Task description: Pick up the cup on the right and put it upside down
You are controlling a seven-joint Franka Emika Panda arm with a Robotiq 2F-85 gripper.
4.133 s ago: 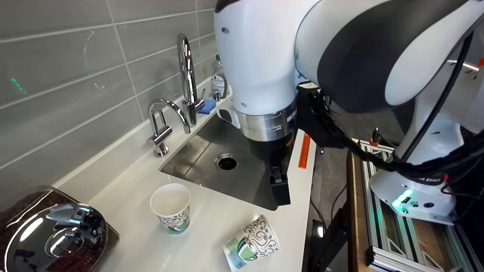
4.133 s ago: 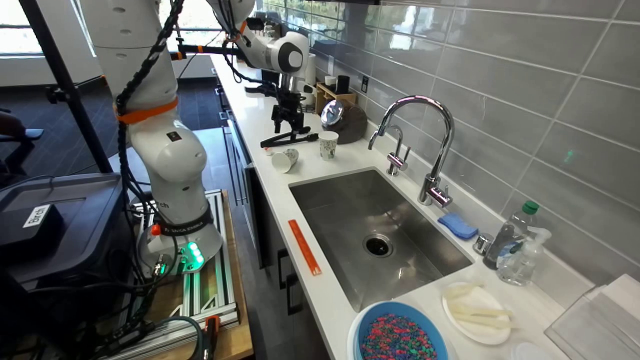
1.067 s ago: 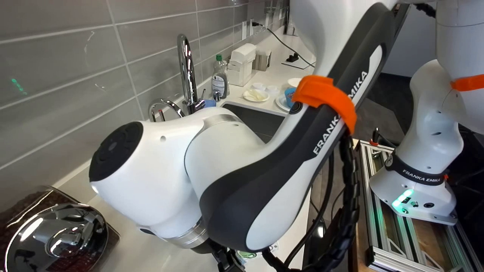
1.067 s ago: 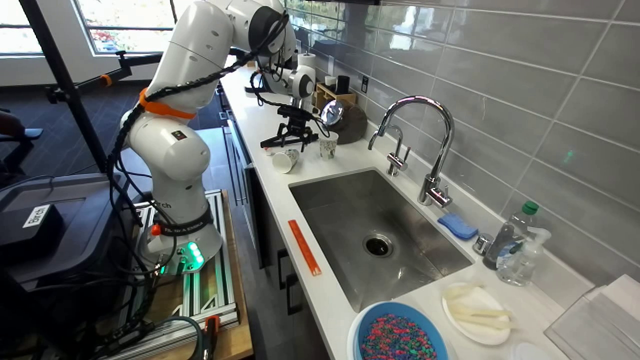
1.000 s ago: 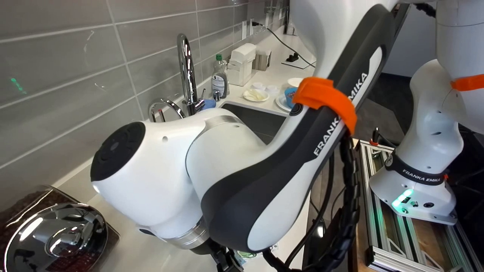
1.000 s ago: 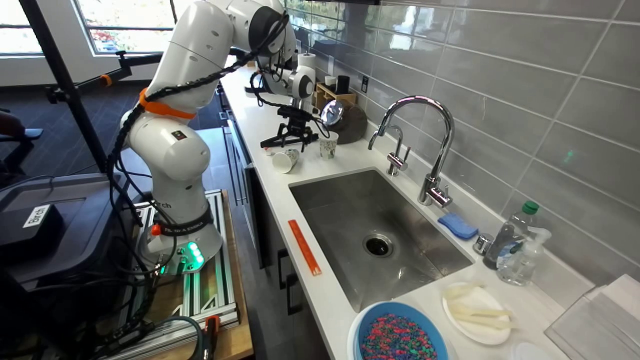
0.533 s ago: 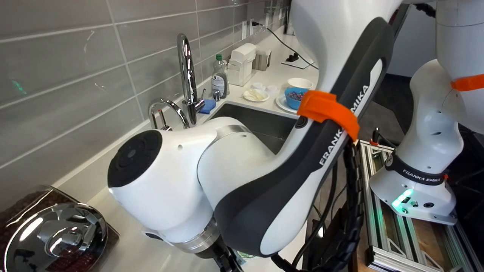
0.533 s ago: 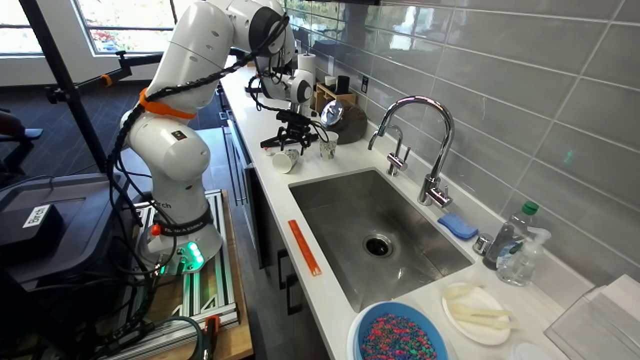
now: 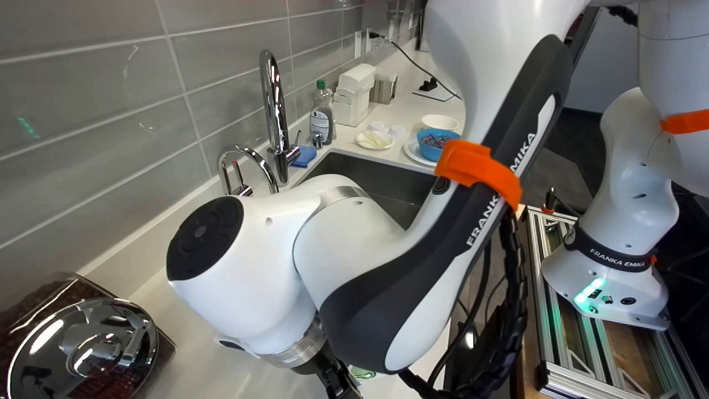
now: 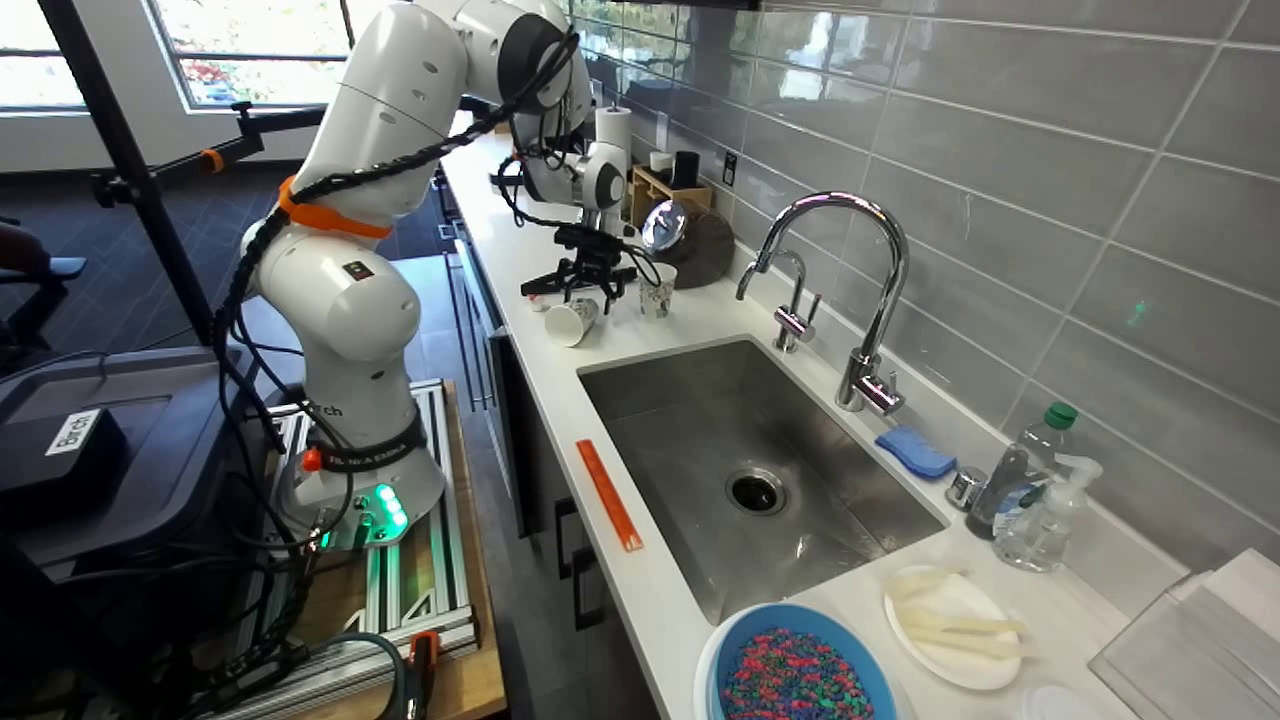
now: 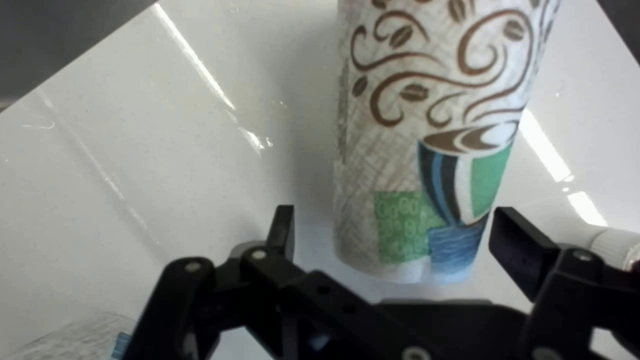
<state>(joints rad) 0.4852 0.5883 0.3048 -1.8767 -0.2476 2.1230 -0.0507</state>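
The cup [image 11: 425, 140] lies on its side near the robot-side edge of the counter [image 10: 700, 312], the gripper [image 11: 392, 225] spread to either side of its narrow base, presumably so the rim can be turned down.

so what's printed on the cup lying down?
The cup has brown swirls and beans on white, plus green and blue patches; clearest in the wrist view.

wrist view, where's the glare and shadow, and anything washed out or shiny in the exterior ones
In the wrist view, glare streaks the counter on both sides of the central cup, with soft shadow to its left; in an exterior view, bright reflections on the lid; in an exterior view, the window is partly washed out and the wall tiles show reflections.
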